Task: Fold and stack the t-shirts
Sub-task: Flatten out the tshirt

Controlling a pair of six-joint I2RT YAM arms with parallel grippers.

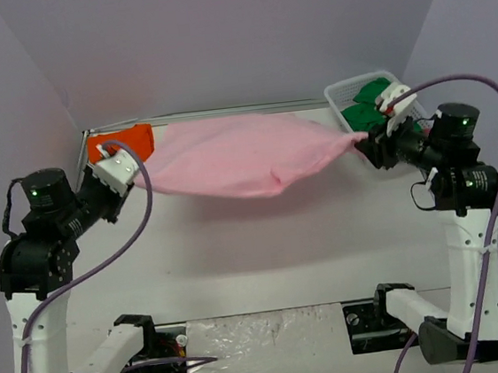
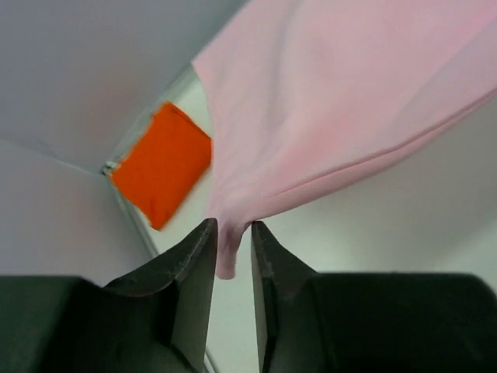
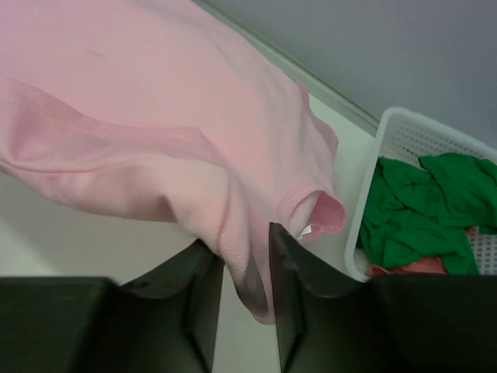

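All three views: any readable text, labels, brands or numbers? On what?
No readable text in any view.
pink t-shirt: plain cloth, with a small white tag at its collar that is too small to read.
orange t-shirt: no print visible.
basket: no markings visible.

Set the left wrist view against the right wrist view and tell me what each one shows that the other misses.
Only the left wrist view: the orange t-shirt, lying as a compact block. Only the right wrist view: the white basket holding green cloth. Both: the pink t-shirt, with a bunched edge pinched in that view's own gripper, the left gripper in one and the right gripper in the other.
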